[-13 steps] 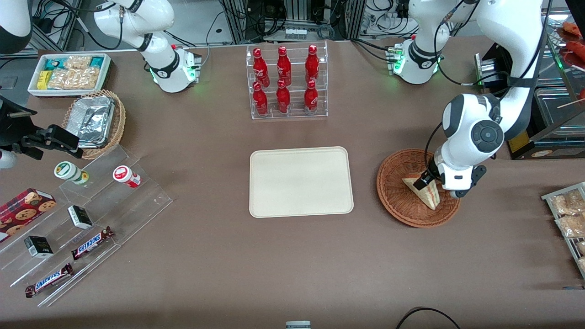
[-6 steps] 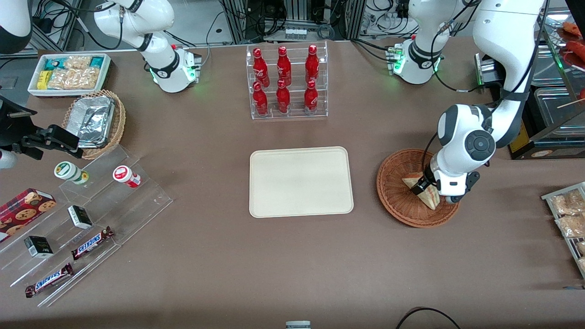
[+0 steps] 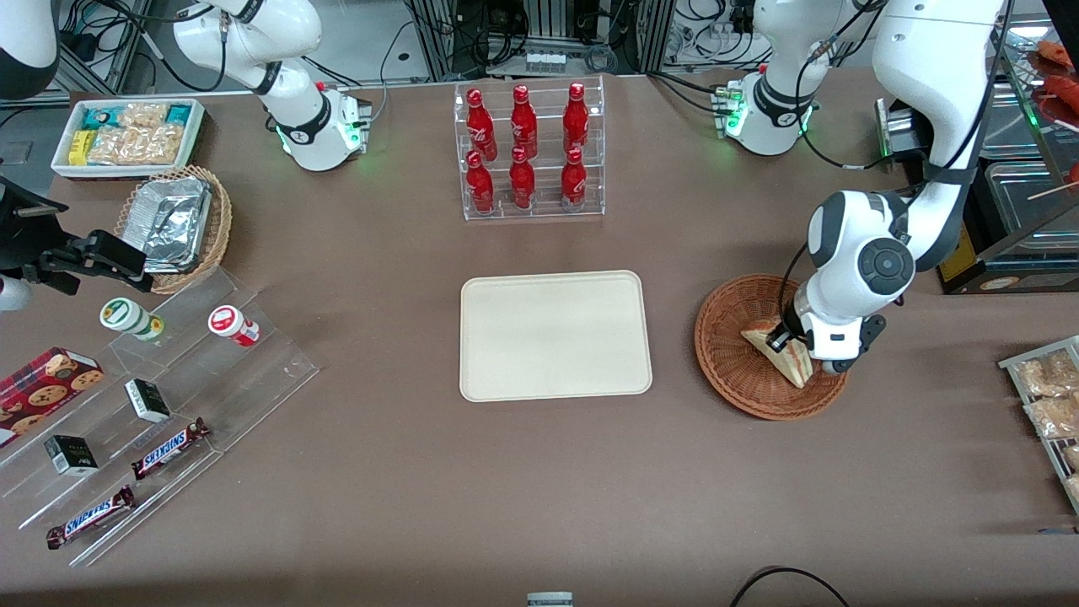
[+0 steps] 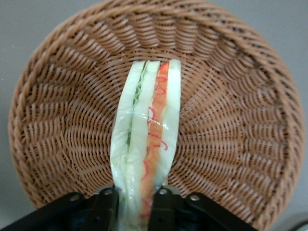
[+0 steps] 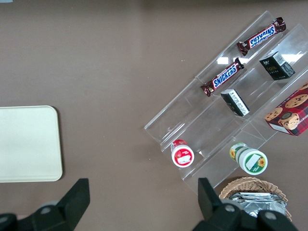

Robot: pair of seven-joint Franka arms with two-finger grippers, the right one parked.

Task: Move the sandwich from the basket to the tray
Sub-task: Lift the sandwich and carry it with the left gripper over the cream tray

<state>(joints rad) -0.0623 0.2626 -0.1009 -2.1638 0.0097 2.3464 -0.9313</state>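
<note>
**Sandwich pinched in the wicker basket, tray sitting bare**

Using the tray [image 3: 555,335] as the landmark and going across the front view: it's lying flat in the middle of the brown table [image 3: 421,472], cream, matte, rectangular with rounded corners and a low raised rim, nothing on it. Toward the parked arm's end from it, a stepped clear acrylic rack [image 3: 169,396] is holding glossy Snickers bars [image 3: 169,448]. Farther from the front camera than the tray, a clear tiered stand is holding six shiny red bottles [image 3: 523,147].

Toward the working arm's end from the tray, just beside it but not touching, the round shallow basket [image 3: 733,354] is sitting: reddish-brown wicker, tight weave fanning out from the centre. The sandwich [image 3: 780,356] is lying in it, a pale bread wedge in crinkly clear wrap [image 4: 144,144], with green, white and orange-red layers showing on its cut edge.

The gripper [image 3: 785,341] is sitting low inside the basket, and its black fingers [image 4: 107,204] are closing on the wedge's end, one on each bread face, so it's gripping the sandwich.
</note>
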